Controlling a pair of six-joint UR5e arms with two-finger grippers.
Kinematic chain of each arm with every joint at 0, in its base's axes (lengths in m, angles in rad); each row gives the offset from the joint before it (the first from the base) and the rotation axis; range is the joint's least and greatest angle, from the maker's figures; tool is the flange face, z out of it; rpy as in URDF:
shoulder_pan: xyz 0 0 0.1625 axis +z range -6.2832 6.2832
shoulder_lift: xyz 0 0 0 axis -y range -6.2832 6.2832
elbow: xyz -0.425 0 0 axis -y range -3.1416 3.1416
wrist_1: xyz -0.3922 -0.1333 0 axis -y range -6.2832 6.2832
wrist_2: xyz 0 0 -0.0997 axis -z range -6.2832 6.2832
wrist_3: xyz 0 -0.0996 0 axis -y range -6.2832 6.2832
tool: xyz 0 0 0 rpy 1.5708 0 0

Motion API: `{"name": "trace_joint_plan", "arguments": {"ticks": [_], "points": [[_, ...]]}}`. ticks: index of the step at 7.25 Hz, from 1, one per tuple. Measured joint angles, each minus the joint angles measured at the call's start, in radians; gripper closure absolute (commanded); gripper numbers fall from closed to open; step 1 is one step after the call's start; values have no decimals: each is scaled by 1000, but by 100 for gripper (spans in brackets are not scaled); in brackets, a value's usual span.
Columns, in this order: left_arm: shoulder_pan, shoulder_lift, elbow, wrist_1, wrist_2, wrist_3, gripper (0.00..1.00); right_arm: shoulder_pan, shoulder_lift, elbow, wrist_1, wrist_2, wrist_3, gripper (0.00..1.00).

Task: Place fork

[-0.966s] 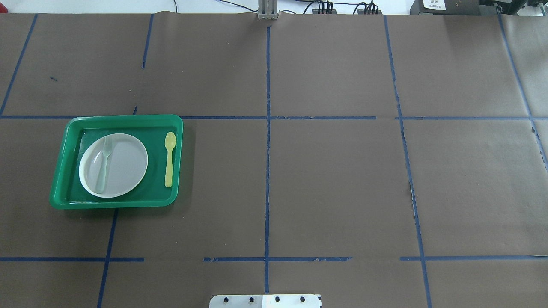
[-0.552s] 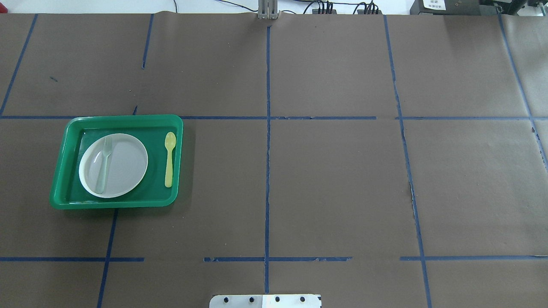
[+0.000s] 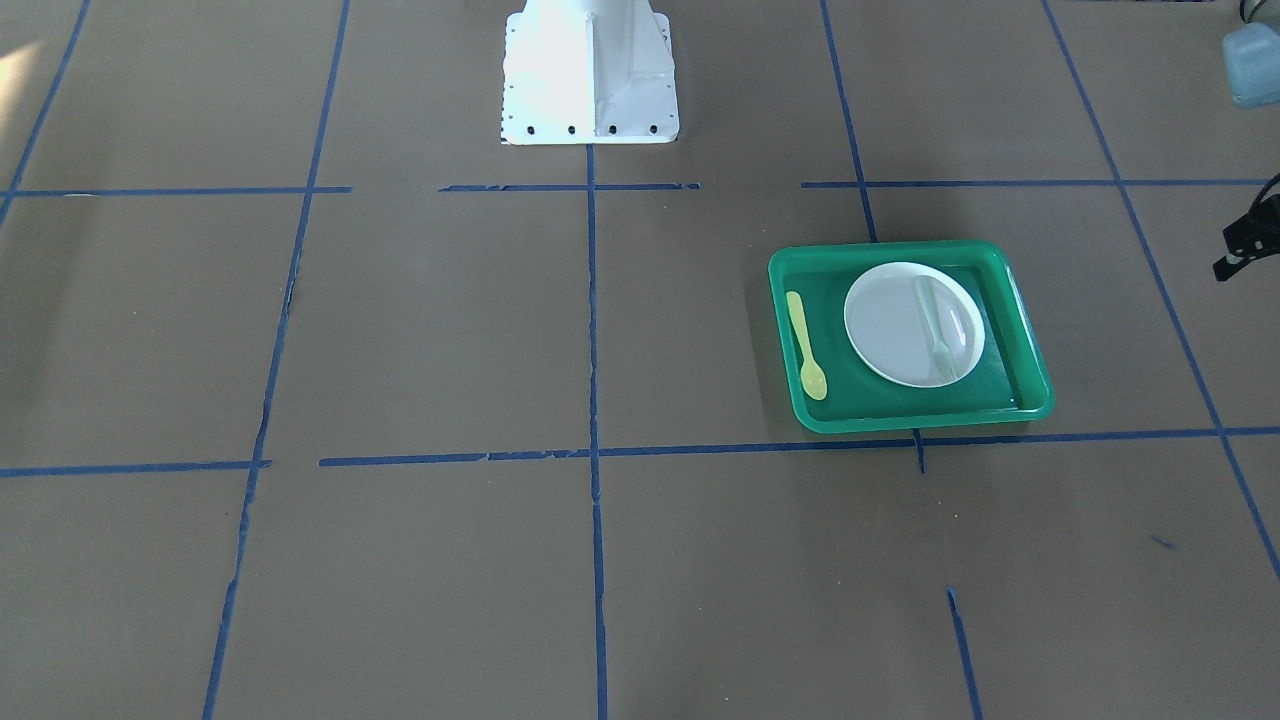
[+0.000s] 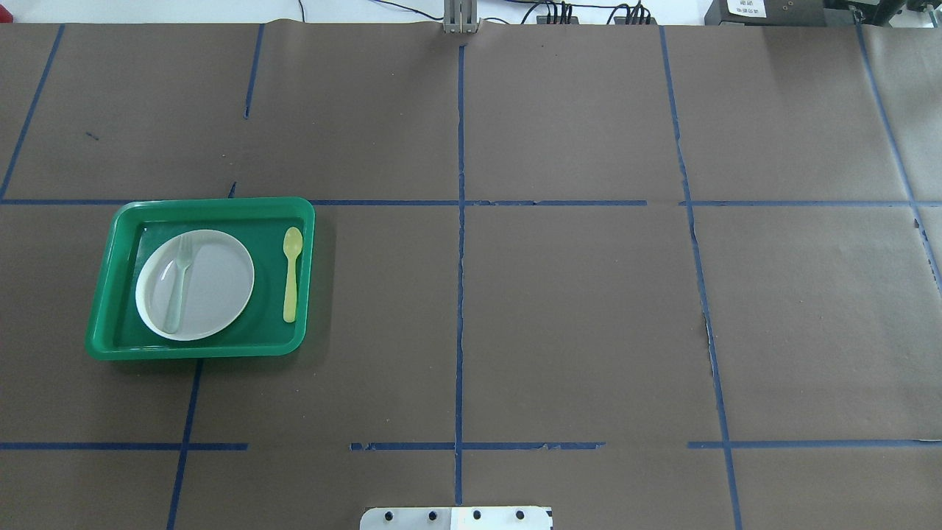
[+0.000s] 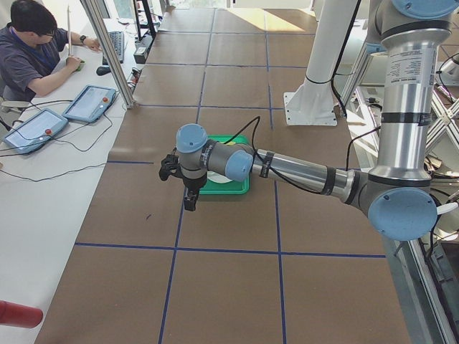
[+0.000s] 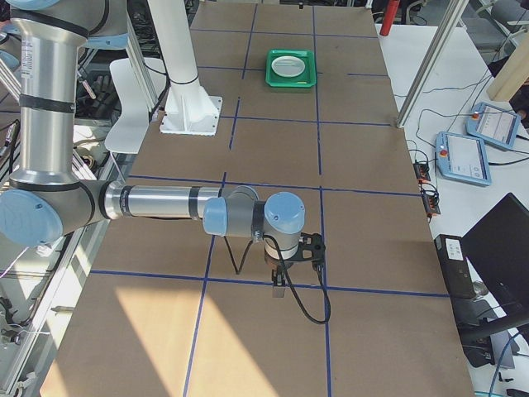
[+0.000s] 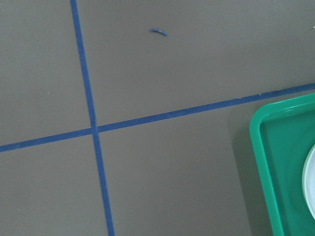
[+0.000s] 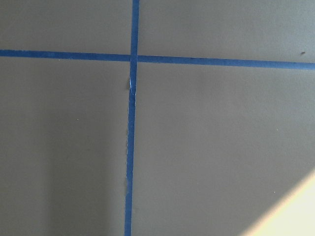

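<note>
The fork [image 4: 176, 283] lies flat on the left part of the plate [image 4: 221, 283]. Its tines point to the far side and its handle end reaches the plate's near rim. The plate sits in the tray [image 4: 103, 294], which stands on the left half of the tabletop [image 4: 574, 309]. The spoon [image 4: 291, 274] lies on the tray floor just right of the plate and apart from it. Its bowl is at the far end and it runs roughly parallel to the fork. Neither arm touches the fork.

The left fingers [image 5: 188, 199] hang pointing down above bare tabletop, near the tray's left side and outside it. The left wrist view catches only a corner of the tray and a sliver of the plate at its right edge. These fingers show clearly only in the side view, and they are spread wide.

The right fingers [image 6: 279, 285] point down above a tape line [image 6: 165, 276] at the right end of the tabletop, well apart from the tray. They too are spread wide.
</note>
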Motion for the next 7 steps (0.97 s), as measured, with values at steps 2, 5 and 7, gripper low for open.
{"name": "trace_joint_plan", "arguments": {"ticks": [2,5,7], "points": [[148,-4,-7,-190,68,-284,0,0,0,0,0,0,0,0],[351,-42,-3,-265,190,-578,2,0,0,0,0,0,0,0],[464,-50,29,-359,261,-719,8,0,0,0,0,0,0,0]]}}
